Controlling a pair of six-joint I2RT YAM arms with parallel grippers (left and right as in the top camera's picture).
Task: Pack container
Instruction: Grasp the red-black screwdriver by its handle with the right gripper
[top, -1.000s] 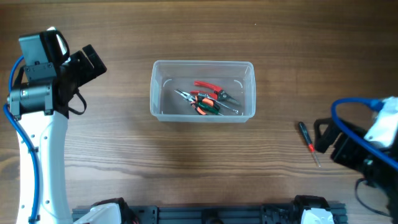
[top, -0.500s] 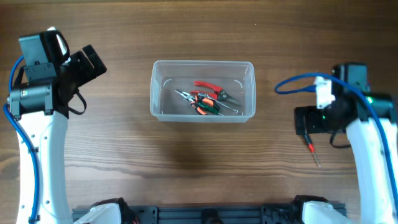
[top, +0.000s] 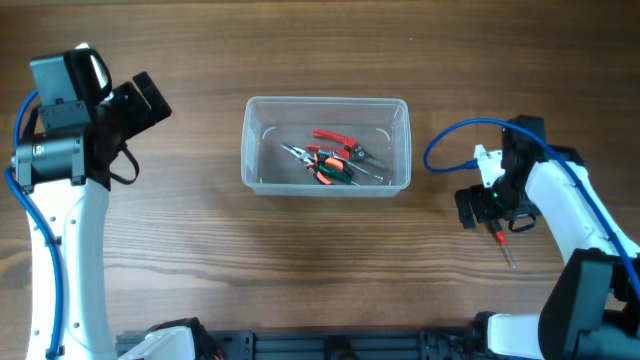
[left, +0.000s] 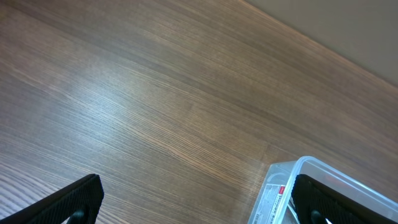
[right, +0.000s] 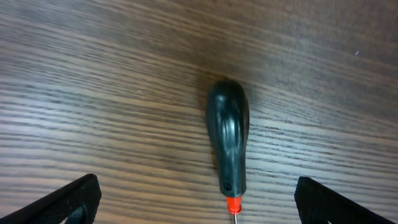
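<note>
The clear plastic container (top: 326, 146) sits mid-table and holds several pliers with red, orange and green handles (top: 335, 160). Its corner shows in the left wrist view (left: 323, 186). A screwdriver with a black handle and red collar (right: 228, 144) lies on the table to the right of the container; its red collar and shaft show in the overhead view (top: 500, 243). My right gripper (right: 198, 211) is open and hovers right over the screwdriver, fingers either side of it. My left gripper (left: 196, 205) is open and empty, held high at the far left (top: 140, 100).
Wooden table surface all around. Blue cables run along both arms (top: 455, 135). A black rail runs along the front table edge (top: 330, 348).
My right arm has swung in from the lower right and turned, bringing its gripper over the screwdriver's handle. The left arm and the container have not moved.
</note>
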